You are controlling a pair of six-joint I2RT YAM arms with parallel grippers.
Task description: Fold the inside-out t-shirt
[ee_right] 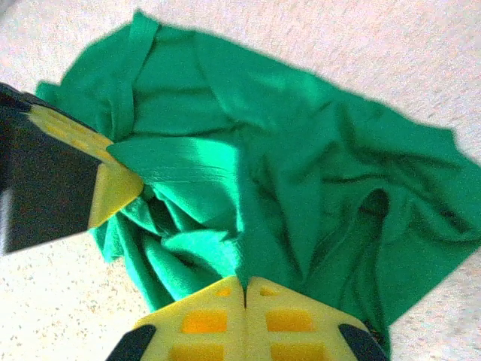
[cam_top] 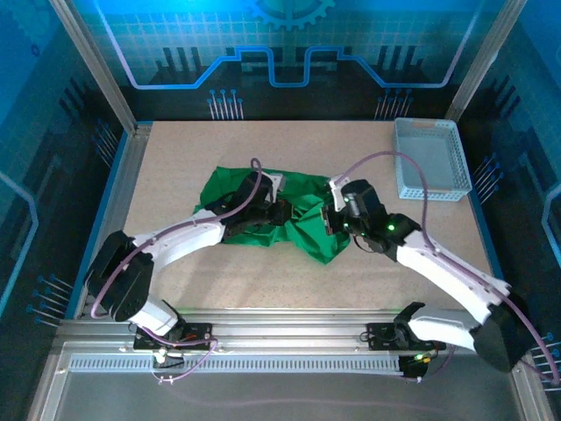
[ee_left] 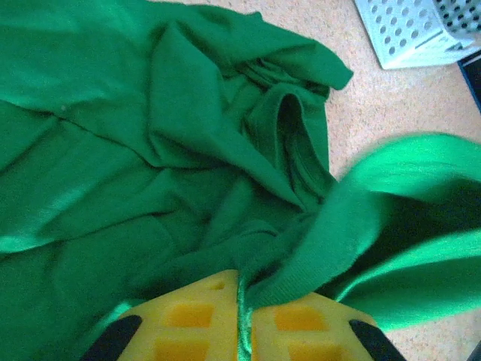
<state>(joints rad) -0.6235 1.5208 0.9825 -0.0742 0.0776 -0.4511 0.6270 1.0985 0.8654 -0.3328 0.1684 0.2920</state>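
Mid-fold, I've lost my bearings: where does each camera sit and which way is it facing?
Top external: above and behind the arm bases, looking down on the table; both arms show, left pincer and right pincer on the green t-shirt.
Left wrist: on the left arm, facing along its yellow fingers, shut on the t-shirt, towards the white basket.
Right wrist: on the right arm, looking past its shut fingers across the t-shirt; the left pincer shows at left.
Shared: top and left wrist views both catch the basket.
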